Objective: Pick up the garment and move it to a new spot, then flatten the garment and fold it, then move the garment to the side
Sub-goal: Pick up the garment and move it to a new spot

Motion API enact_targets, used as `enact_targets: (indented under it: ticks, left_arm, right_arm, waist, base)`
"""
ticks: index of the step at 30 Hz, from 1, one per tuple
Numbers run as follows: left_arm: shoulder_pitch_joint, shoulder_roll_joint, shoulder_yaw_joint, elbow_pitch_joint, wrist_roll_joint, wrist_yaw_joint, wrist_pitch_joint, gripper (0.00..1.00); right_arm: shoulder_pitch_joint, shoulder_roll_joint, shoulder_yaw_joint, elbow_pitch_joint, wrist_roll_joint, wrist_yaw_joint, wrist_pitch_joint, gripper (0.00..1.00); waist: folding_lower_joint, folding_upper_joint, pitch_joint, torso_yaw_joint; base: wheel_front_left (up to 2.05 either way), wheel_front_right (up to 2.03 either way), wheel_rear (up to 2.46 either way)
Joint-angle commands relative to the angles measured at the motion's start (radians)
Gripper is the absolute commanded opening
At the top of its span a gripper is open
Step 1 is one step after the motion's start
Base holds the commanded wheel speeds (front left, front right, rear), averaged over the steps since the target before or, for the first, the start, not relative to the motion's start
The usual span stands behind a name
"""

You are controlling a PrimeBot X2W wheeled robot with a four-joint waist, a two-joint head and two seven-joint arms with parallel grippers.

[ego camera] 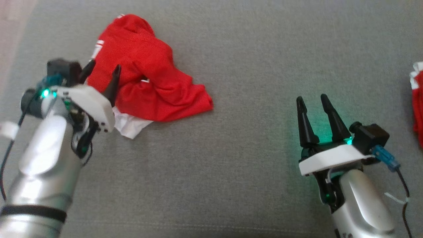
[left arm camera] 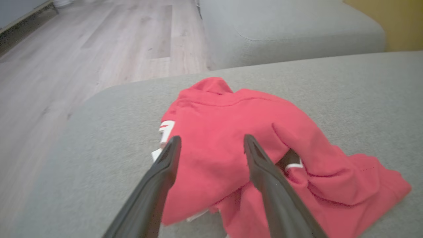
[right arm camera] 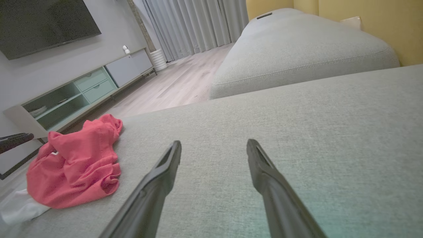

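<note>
We see the red garment (ego camera: 145, 72) crumpled on the grey cushion (ego camera: 231, 49), about 10 o'clock in head view, with white cloth (ego camera: 130, 127) poking out at its 7 o'clock edge. Left gripper (ego camera: 105, 64) is spread and empty, fingertips over the garment's 9 o'clock side; we can't tell contact. Right gripper (ego camera: 312, 97) at 4 o'clock is spread, empty, well apart from it. Another red cloth (ego camera: 418, 105) sits at the 3 o'clock edge.
</note>
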Motion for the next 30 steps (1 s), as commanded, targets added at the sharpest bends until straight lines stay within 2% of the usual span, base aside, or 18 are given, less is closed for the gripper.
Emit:
enact_targets:
  ticks: [1,8,11,12,13,14,18,26,30]
  left_arm:
    - [-0.08,0.069,-0.009,-0.002,-0.028,-0.006,0.021,1.0]
    - [-0.203,0.145,-0.196,0.07,-0.192,-0.006,0.125,1.0]
    - [-0.23,0.168,-0.248,0.094,-0.248,-0.006,0.146,1.0]
    - [-0.237,0.173,-0.264,0.1,-0.264,-0.006,0.149,0.63]
    - [-0.242,0.178,-0.282,0.104,-0.278,-0.006,0.149,0.1]
    - [-0.245,0.182,-0.297,0.107,-0.291,-0.006,0.144,0.0]
    - [-0.265,0.197,-0.325,0.119,-0.313,-0.006,0.06,0.0]
    - [-0.3,0.199,-0.35,0.117,-0.262,-0.005,-0.174,0.0]
    - [-0.306,0.199,-0.338,0.051,-0.209,0.024,-0.214,0.0]
  right_arm:
    - [-0.04,-0.001,0.029,-0.035,-0.009,-0.001,-0.007,1.0]
    - [-0.079,-0.001,0.035,-0.033,-0.008,-0.001,-0.012,1.0]
    - [-0.085,-0.001,0.033,-0.028,-0.008,-0.001,-0.015,1.0]
    - [-0.086,-0.001,0.033,-0.026,-0.007,-0.001,-0.016,1.0]
    - [-0.087,-0.001,0.033,-0.024,-0.007,-0.001,-0.017,1.0]
    - [-0.087,-0.001,0.033,-0.021,-0.006,-0.001,-0.018,1.0]
    - [-0.084,-0.001,0.032,-0.01,-0.005,-0.001,-0.021,1.0]
    - [-0.07,-0.001,0.035,0.011,0.003,-0.001,-0.026,1.0]
    - [-0.056,-0.001,0.033,0.019,0.009,-0.001,-0.028,1.0]
  waist:
    - [-0.0003,0.0,0.047,-0.04]
    - [-0.0003,0.0,0.101,-0.082]
    - [-0.0003,0.0,0.108,-0.09]
    - [-0.0003,0.0,0.108,-0.093]
    - [-0.0003,0.0,0.108,-0.095]
    - [-0.0003,0.0,0.106,-0.096]
    - [-0.0003,0.0,0.088,-0.097]
    - [-0.0003,0.0,0.011,-0.1]
    - [-0.0003,0.0,-0.028,-0.102]
  base:
    - [0.0,0.0,0.0]
    - [0.0,0.0,0.0]
    - [0.0,0.0,0.0]
    - [0.0,0.0,0.0]
    - [0.0,0.0,0.0]
    - [0.0,0.0,0.0]
    - [0.0,0.0,0.0]
    - [0.0,0.0,0.0]
    - [0.0,0.0,0.0]
